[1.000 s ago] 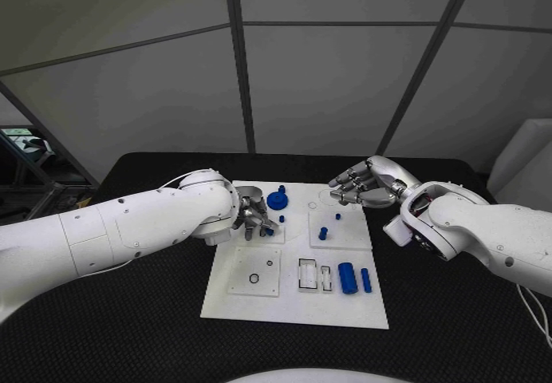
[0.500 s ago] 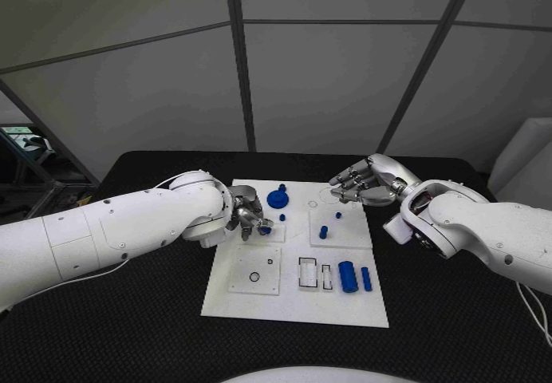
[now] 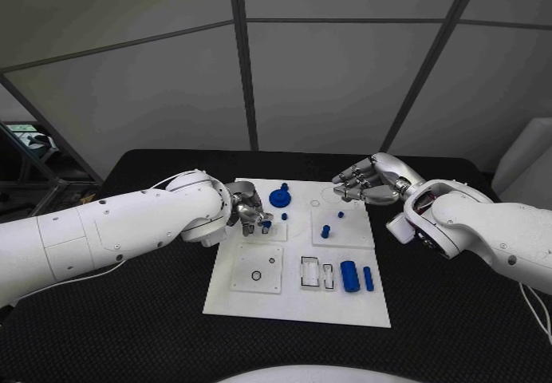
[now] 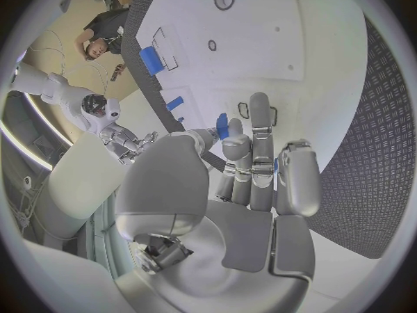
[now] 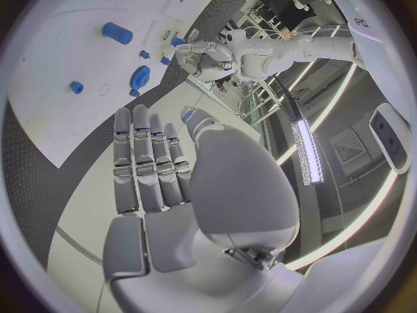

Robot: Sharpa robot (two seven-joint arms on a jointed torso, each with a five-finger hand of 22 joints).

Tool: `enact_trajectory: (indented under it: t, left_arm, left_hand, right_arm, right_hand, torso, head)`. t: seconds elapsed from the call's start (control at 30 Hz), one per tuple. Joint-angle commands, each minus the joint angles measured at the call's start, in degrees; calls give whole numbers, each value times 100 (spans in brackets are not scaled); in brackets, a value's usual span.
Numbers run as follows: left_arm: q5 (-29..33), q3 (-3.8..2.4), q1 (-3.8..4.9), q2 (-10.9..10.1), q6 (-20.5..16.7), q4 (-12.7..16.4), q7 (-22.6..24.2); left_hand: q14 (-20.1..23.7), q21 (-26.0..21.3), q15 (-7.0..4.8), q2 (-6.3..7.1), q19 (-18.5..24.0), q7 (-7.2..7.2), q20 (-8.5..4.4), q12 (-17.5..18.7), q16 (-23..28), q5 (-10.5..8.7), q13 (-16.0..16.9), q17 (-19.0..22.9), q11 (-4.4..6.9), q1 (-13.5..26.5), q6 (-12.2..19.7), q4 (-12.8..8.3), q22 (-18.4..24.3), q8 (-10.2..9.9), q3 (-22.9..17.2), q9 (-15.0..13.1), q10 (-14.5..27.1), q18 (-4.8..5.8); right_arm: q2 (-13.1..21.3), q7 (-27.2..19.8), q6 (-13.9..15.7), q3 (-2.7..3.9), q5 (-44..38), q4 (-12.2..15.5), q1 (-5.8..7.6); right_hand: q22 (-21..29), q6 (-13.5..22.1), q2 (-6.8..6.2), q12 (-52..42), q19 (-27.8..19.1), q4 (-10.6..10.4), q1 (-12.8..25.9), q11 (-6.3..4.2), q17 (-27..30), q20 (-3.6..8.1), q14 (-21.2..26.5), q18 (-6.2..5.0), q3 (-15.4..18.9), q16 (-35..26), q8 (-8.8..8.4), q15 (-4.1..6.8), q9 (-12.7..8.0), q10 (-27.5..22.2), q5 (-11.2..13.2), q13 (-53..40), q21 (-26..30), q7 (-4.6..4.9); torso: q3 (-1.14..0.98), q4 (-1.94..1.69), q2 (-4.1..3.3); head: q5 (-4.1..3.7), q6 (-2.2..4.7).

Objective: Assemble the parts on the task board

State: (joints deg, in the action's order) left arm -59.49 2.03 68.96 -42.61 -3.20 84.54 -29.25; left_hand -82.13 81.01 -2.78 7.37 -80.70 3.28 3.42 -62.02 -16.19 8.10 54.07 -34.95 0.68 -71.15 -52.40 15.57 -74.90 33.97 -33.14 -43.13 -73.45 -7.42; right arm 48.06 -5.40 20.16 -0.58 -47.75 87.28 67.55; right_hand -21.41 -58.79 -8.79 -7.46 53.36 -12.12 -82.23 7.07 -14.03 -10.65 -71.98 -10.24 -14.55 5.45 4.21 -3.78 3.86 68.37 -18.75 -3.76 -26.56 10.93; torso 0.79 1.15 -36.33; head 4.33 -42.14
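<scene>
Broadly, the black worktop (image 3: 127,319) carries the white task board (image 3: 301,303) at its middle, and both white arms reach in over the board's far half.

The left arm (image 3: 104,231) comes in from the left and bends toward the board's far-left corner. Its left robot hand (image 3: 247,211) hangs over the small square plate there, fingers pointing down and drawn close together around a small blue peg (image 3: 265,227). In the left wrist view a small blue piece (image 4: 222,126) sits pinched at the fingertips (image 4: 235,146) between the thumb and the neighbouring fingers, so this robot hand has hold of it.

The right arm (image 3: 483,231) enters from the right. Its right robot hand (image 3: 366,185) hovers above the board's far-right corner, fingers loosely curled and apart; the right wrist view shows the palm bare and the fingers (image 5: 148,160) stretched side by side, holding nothing.

On the board, a blue gear (image 3: 280,197) stands at the far edge between the two robot hands. A thick blue cylinder (image 3: 348,276) and a thinner blue pin (image 3: 368,278) lie side by side near the right edge. Another small blue peg (image 3: 325,232) stands upright on the far-right plate, and a black ring (image 3: 254,277) lies on the near-left plate
</scene>
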Motion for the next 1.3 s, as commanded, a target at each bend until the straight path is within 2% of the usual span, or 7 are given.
enact_trajectory:
  t: [0.03, 0.17, 0.37, 0.7, 1.0, 1.3]
  left_arm:
    - [-284, 8, -2, 24, -237, -24, -35]
    - [-391, 55, -9, 73, -206, -75, -54]
    - [-581, 91, -11, 153, -66, -160, -85]
    - [-716, 103, -11, 248, 153, -281, -115]
    - [-739, 104, -11, 235, 359, -291, -129]
    - [-834, 104, -11, 235, 537, -292, -147]
  left_hand:
    - [-36, 41, -12, 16, -46, -3, 4, -41, 25, -9, 22, -9, -6, 75, 19, -874, -30, 21, -917, -12, -55, 400]
    - [-37, 52, -12, 19, -58, -3, 3, -54, 29, -9, 34, -13, -6, 100, 20, -898, -49, 27, -950, -22, -64, 404]
    - [-38, 58, -12, 18, -65, -2, 2, -58, 31, -10, 37, -16, -6, 116, 26, -916, -59, 28, -973, -29, -65, 406]
    - [-40, 63, -12, 15, -71, 2, 2, -63, 35, -14, 39, -20, -8, 139, 36, -946, -70, 29, -1004, -39, -65, 408]
    - [-42, 75, -12, 25, -84, 3, 2, -101, 39, -17, 82, -25, -9, 163, 44, -992, -91, 35, -1030, -53, -84, 412]
    - [-44, 95, -12, 61, -105, 1, 1, -142, 45, -11, 122, -32, -8, 208, 43, -1054, -129, 48, -1046, -73, -105, 420]
  right_arm:
    - [-10, -76, 57, 3, -13, -2, 10]
    - [-17, -75, 50, 3, -13, -3, 10]
    - [-24, -70, 40, 3, -4, -6, 10]
    - [-43, -61, 16, 3, 11, -12, 9]
    - [-56, -54, 0, 3, 13, -22, 9]
    - [-66, -46, -16, 3, 13, -26, 9]
  right_hand:
    - [8, 8, -16, 28, 33, 20, 45, 8, 9, 8, -1, -13, 6, -24, -24, -54, -1, -18, -18, 7, 30, 18]
    - [11, 9, -17, 28, 35, 17, 52, 10, 11, 7, -2, -13, 8, -28, -23, -56, -1, -19, -23, 6, 36, 19]
    - [11, 9, -17, 28, 35, 17, 52, 10, 11, 7, -2, -13, 8, -28, -23, -56, -1, -19, -23, 6, 36, 19]
    - [17, 10, -16, 28, 36, 12, 64, 11, 15, 5, -4, -13, 10, -34, -23, -57, -1, -22, -29, 6, 44, 20]
    - [17, 10, -16, 28, 36, 12, 64, 11, 15, 5, -4, -13, 10, -34, -23, -57, -1, -22, -29, 6, 44, 20]
    - [23, 11, -13, 27, 39, 5, 76, 12, 18, 3, -6, -14, 12, -41, -21, -59, 0, -23, -35, 6, 53, 21]
  torso:
    - [8, 7, -7]
    - [4, 16, -9]
    - [12, 15, -14]
    - [12, 10, -14]
    - [13, 4, -7]
    - [11, 13, -11]
  head:
    - [13, -6]
    - [21, -14]
    - [16, -23]
    - [17, -34]
    - [25, -53]
    - [32, -53]
